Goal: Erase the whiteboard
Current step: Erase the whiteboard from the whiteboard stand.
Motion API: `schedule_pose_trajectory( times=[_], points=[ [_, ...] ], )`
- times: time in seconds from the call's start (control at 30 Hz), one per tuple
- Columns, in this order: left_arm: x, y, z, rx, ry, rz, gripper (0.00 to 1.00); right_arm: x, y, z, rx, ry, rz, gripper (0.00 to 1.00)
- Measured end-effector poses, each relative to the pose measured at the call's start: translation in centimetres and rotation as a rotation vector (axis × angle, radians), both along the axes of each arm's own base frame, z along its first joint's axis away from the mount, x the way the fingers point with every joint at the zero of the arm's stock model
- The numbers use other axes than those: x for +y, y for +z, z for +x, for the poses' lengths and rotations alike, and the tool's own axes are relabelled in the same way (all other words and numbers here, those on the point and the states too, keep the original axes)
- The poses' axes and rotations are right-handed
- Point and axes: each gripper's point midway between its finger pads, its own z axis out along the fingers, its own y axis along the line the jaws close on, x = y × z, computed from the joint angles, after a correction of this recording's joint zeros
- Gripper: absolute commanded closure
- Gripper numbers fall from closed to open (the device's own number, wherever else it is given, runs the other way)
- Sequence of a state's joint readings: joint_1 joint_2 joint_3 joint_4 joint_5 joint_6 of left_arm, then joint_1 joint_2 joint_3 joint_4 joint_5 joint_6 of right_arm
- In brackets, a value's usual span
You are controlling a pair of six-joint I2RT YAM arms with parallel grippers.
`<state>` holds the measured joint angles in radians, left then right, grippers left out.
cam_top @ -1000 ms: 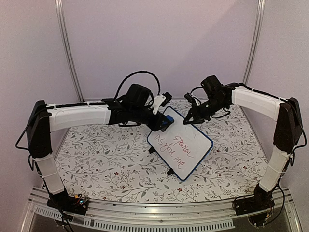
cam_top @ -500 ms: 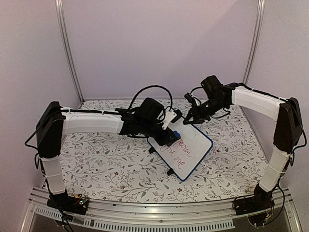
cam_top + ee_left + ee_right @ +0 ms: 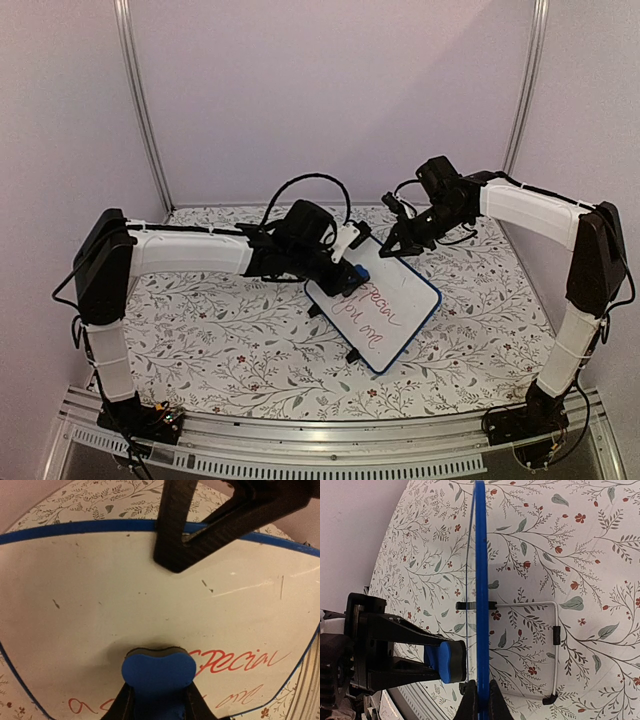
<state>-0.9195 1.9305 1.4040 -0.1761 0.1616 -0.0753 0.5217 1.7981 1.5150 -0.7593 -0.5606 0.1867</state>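
Note:
The whiteboard [image 3: 392, 312] stands tilted on the table, blue-framed, with red handwriting [image 3: 240, 661] across its lower half. My left gripper [image 3: 350, 274] is shut on a blue eraser [image 3: 159, 670]. The eraser's dark felt side lies against the white face [image 3: 125, 590] just left of the word "special". From the side, the eraser [image 3: 445, 661] sits right at the board's front. My right gripper [image 3: 480, 696] is shut on the board's blue frame [image 3: 481, 555] at its top edge. In the overhead view this right gripper [image 3: 392, 248] is near the middle of the board's upper-right edge.
The board's white wire stand [image 3: 555, 630] with black feet props it from behind on the floral tablecloth [image 3: 220, 330]. The right gripper's black fingers [image 3: 180, 535] cross the top of the left wrist view. Enclosure walls and posts ring the table.
The left arm carried the eraser from the board's upper-left edge rightward onto its face, then drew slightly back. The right arm and the board have stayed still.

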Motion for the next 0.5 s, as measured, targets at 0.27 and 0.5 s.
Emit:
schedule_pose_trajectory(
  times=[0.27, 0.5],
  points=[
    [0.3, 0.1, 1.0, -0.001, 0.014, -0.018, 1.0, 0.0, 0.0, 0.0, 0.0, 0.0, 0.0, 1.0],
    [0.0, -0.7, 0.6, 0.014, 0.005, -0.011, 1.0, 0.0, 0.0, 0.0, 0.0, -0.001, -0.001, 1.0]
  ],
)
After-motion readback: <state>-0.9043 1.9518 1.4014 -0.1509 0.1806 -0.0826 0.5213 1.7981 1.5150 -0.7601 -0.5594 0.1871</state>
